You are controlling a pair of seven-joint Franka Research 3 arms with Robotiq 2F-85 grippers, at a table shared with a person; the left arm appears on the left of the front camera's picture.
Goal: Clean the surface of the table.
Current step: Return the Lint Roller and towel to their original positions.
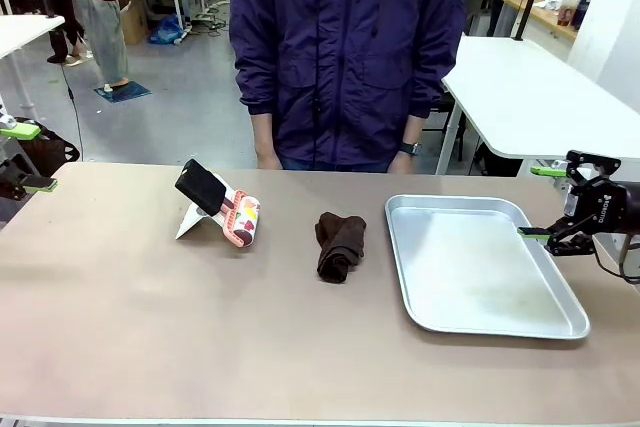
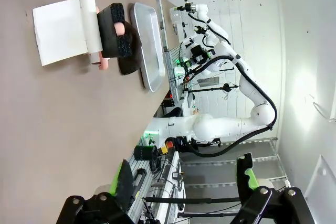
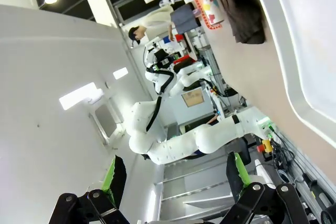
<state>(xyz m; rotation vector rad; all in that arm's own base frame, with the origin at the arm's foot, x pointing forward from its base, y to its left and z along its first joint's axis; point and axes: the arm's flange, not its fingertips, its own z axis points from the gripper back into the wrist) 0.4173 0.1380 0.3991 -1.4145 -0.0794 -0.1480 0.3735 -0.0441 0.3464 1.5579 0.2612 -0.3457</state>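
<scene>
1. Table [image 1: 150, 337], brownish-tan and matte with a thin pale edge, spans the front view from side to side; its near edge runs along the bottom of the picture.
2. Behind it stands one person [image 1: 345, 57] in a dark blue jacket, hands down at the far edge. Grey floor, white-topped tables [image 1: 540, 97] and other people fill the room beyond.
3. Three things lie on the top: one black sponge-like block propped on a colourful lint roller with its white sheet partly unrolled at the left of middle, one crumpled dark brown cloth [image 1: 340, 244] in the middle, and one shiny metal tray [image 1: 480, 265] at the right.
4. Left gripper [image 1: 28, 157] hangs off the table's left end, jaws apart, holding nothing.
5. Right gripper [image 1: 555, 202] hovers at the tray's right rim, jaws apart, holding nothing.
</scene>
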